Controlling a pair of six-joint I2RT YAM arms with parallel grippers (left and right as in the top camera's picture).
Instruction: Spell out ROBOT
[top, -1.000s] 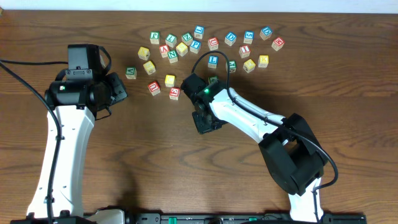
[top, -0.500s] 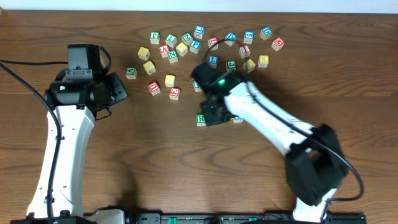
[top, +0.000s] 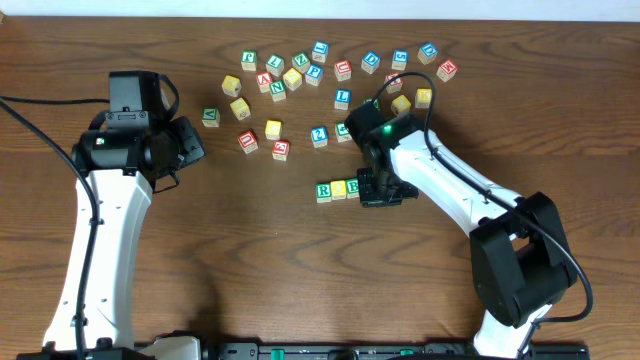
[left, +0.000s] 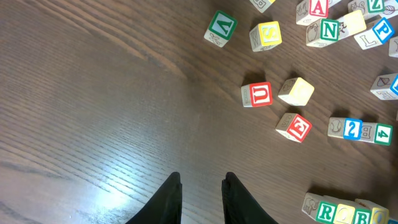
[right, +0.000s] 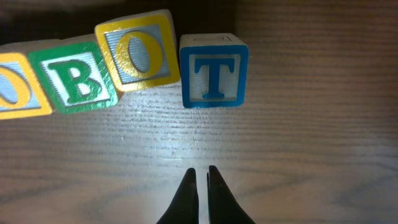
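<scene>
robot cubes are sitting in a short row on the wooden table, just right of the middle of the overhead frame and below the loose cubes scattered across the upper middle. the r cube is lying at the left end, showing a green letter in a green border on pale wood. just beside it the first o cube is showing a yellow face. in the right wrist view the b cube is showing a green letter inside a thick green frame and is sitting slightly rotated. the second o cube is showing a yellow border around a pale blue panel with a yellow letter; it is tilting out of line, its right side riding higher in the frame. the t cube is standing square at the right end, with a blue letter and blue border, its left edge touching or almost touching the second o cube. the right gripper is hanging over bare wood just below the t cube in that view, its fingers pressed together on nothing; from overhead it is covering the right end of the row. the left gripper is hovering at the left of the table, well apart from the row, its fingers standing a little apart and holding nothing.
</scene>
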